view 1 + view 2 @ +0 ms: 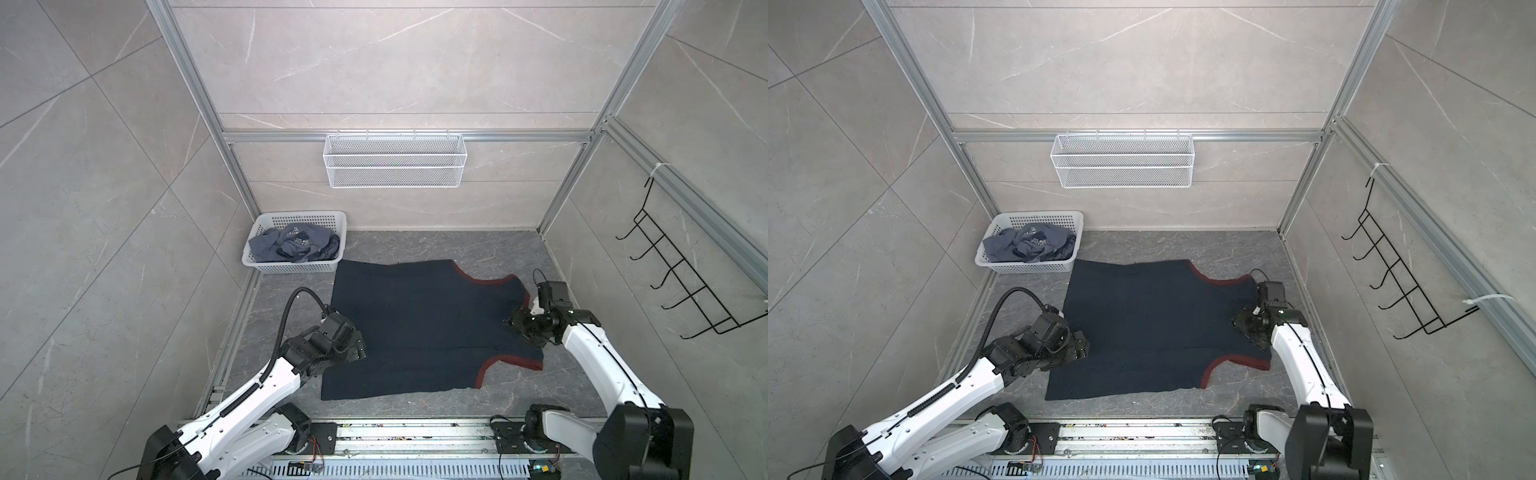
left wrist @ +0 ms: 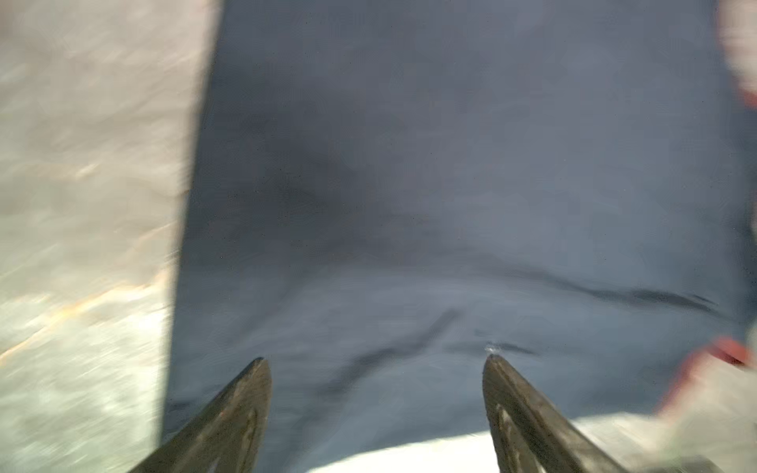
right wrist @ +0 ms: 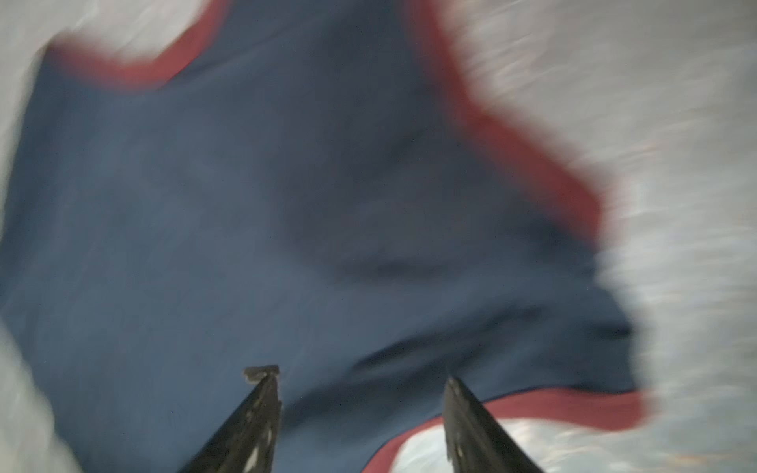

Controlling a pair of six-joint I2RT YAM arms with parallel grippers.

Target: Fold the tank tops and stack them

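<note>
- Left arm [image 1: 257, 390]: white links, stretched forward and inward, wrist low.
- Left gripper [image 2: 377, 360]: jaws spread wide, nothing between them.
- Right arm [image 1: 594, 361]: white links, raised at the elbow, forearm angled inward, wrist low.
- Right gripper [image 3: 356, 374]: jaws parted, nothing between them.

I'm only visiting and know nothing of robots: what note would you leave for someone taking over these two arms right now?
Left gripper: open, empty, over the hem end of the navy tank top.
Right gripper: open, empty, over its red-trimmed shoulder end.
Navy tank top lies spread flat on the table, unfolded. Blue-grey tank top sits crumpled in the white plastic basket, back left.
Done: navy top laid out. To do: fold it, fetch and fold the other, stack both.
</note>
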